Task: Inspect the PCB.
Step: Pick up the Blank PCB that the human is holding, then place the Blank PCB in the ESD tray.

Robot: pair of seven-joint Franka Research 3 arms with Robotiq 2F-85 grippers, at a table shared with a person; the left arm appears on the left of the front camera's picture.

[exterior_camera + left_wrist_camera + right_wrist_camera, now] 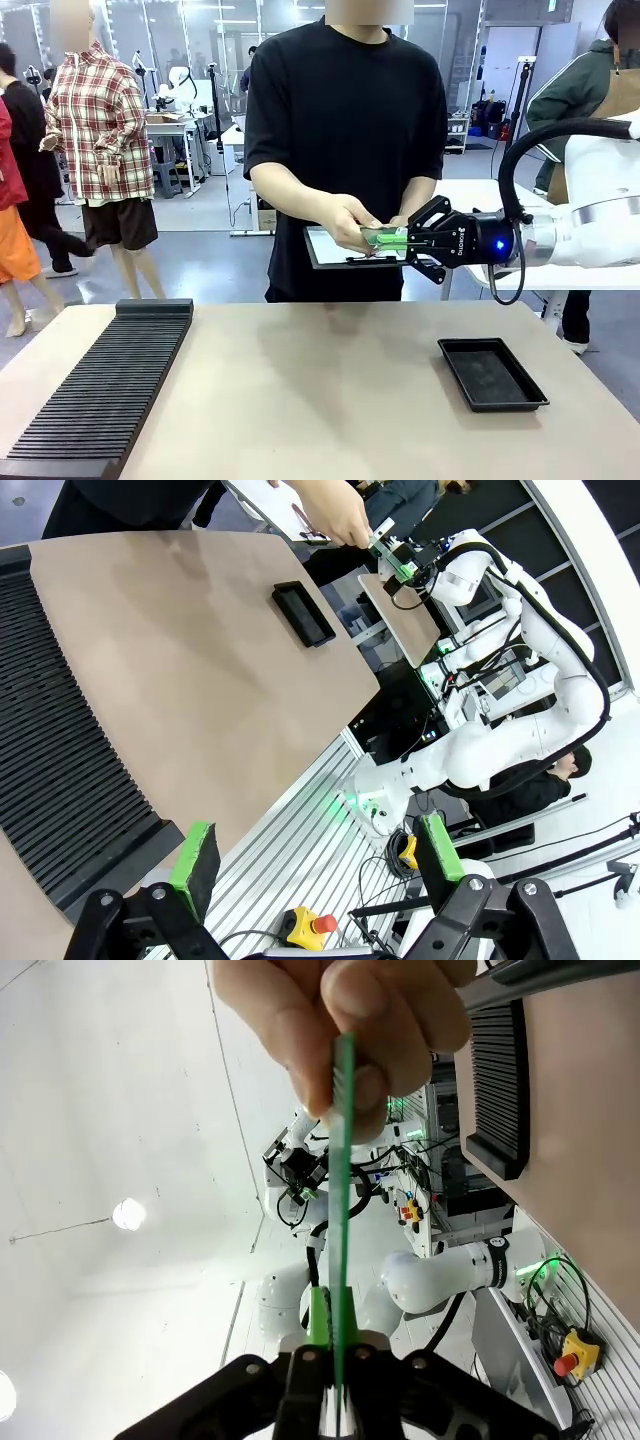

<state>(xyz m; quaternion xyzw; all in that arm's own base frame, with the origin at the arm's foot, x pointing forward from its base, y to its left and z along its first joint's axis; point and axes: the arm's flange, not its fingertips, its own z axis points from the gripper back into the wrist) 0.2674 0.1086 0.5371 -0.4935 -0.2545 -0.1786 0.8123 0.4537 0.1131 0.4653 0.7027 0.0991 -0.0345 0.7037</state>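
Clamping PCB (pixel 385 238) edge-on, right fingers (pixel 318 1328) closed on it above counter's (pixel 320 380) far side (person's hand (pixel 348 222) pinches other end, over clipboard (pixel 325 255)). Left fingers (pixel 197 865) spread wide, holding nothing.

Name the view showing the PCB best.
Right wrist view: the PCB runs close, edge-on, from the right tool to the person's hand. Front view: small, half covered. Left wrist view: a distant green sliver.

PCB (pixel 380 237) green. right gripper (pixel 407 240) black, pads (pixel 318 1320) green. Tray (pixel 492 373) black. Ribbed rack (pixel 105 390) black. Table (pixel 320 400) tan. Clipboard (pixel 328 246) paper white.
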